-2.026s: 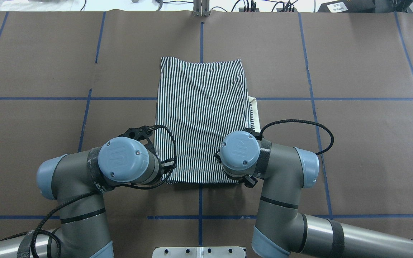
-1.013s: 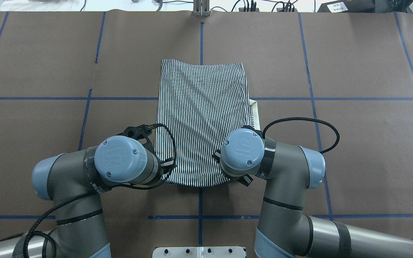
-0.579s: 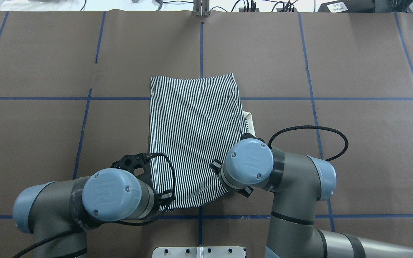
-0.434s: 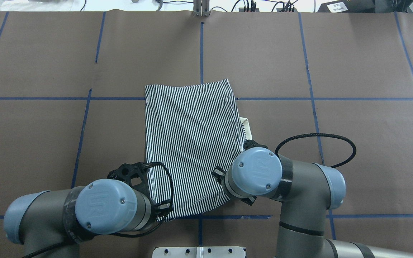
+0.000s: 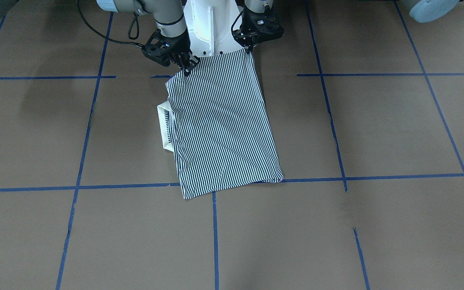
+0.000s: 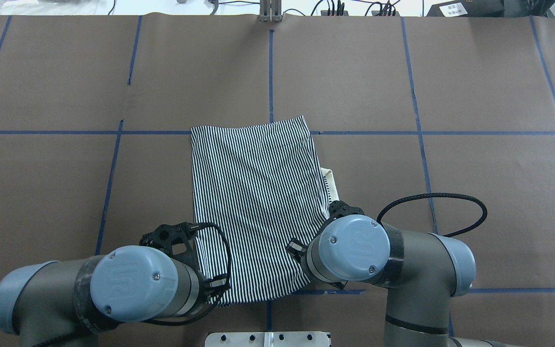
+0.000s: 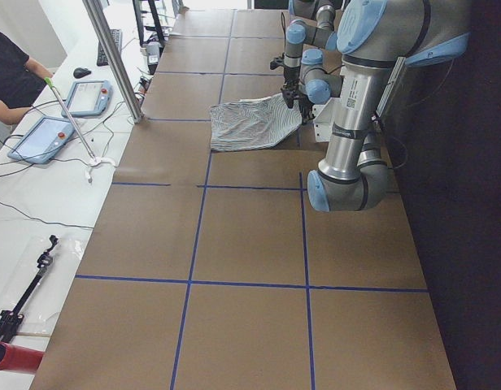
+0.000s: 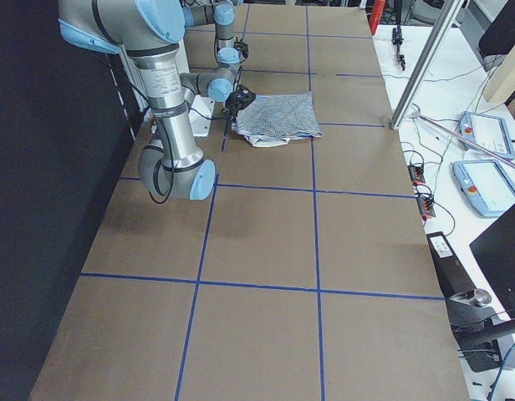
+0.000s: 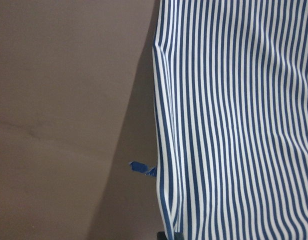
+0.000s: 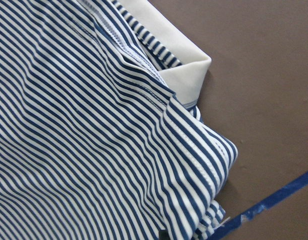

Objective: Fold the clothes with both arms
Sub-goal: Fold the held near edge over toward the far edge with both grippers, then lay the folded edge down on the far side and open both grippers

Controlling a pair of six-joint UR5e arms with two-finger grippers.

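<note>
The striped polo shirt (image 5: 222,129) lies folded into a long rectangle on the brown table, and it also shows in the overhead view (image 6: 253,202). Its cream collar (image 5: 163,125) sticks out at the side nearest my right arm and shows in the right wrist view (image 10: 179,75). My left gripper (image 5: 250,49) is shut on the shirt's near corner on its side. My right gripper (image 5: 186,69) is shut on the other near corner. Both corners are raised a little, and the far end rests flat on the table. In the overhead view the wrists partly hide both grippers.
The white pedestal base (image 6: 268,339) is right behind the shirt's near edge. Blue tape lines (image 6: 270,72) divide the brown table. A metal pole (image 7: 112,57), tablets (image 7: 39,138) and a seated person (image 7: 10,73) are beyond the far edge.
Both arms have drawn back toward the base, dragging the shirt nearer the robot and slightly to its left. The shirt's far edge slid from the far square to about the cross tape line.
</note>
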